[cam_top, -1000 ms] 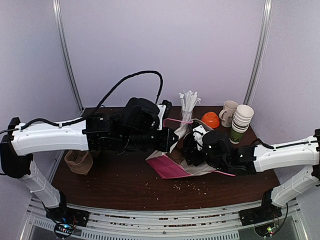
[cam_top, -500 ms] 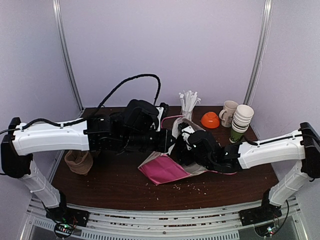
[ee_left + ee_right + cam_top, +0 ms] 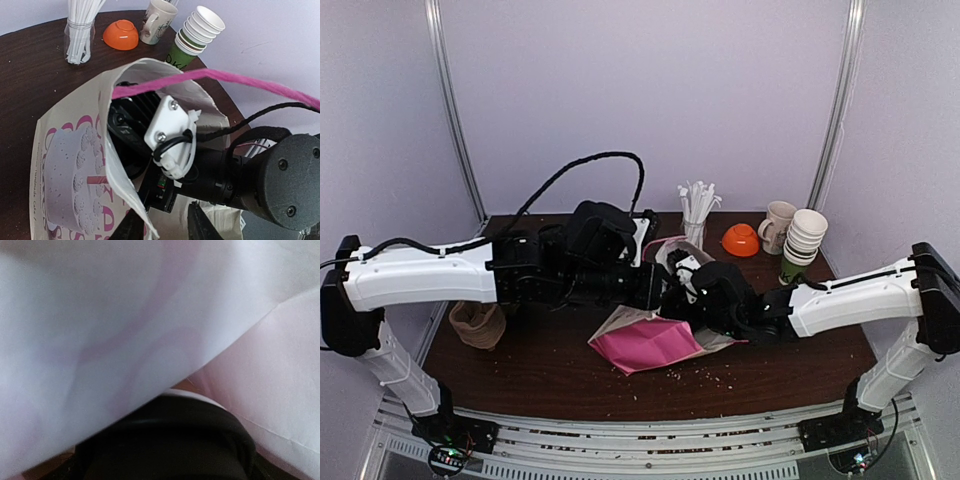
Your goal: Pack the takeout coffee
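Since a second back the right arm (image 3: 840, 297) is reaching further left, and the paper bag (image 3: 642, 340) is lying shifted left with it, more pink side showing.

Top view: the bag is lying mid tabletop (image 3: 520, 375), mouth end lifted. The left gripper (image 3: 658, 284) is sitting at the mouth and the right gripper (image 3: 692, 287) is poking into it, tips hidden. A straw jar (image 3: 695, 215) is standing at the far edge. An orange bowl (image 3: 741, 240), mug (image 3: 778, 226) and cup stack (image 3: 803, 245) are crowding the far right corner. A brown crumpled thing (image 3: 478, 323) is sitting near the left edge.

Left wrist view: the left fingers (image 3: 131, 227) are standing apart, the bag's rim running down between them, not pinched. A pink cord handle (image 3: 240, 80) is crossing above the right gripper inside the bag.

Right wrist view: white bag paper is filling the frame. A blurred black dome low down is looking like the takeout coffee (image 3: 165, 440) lid, inside the bag. Cannot tell whether the right jaws are gripping it.
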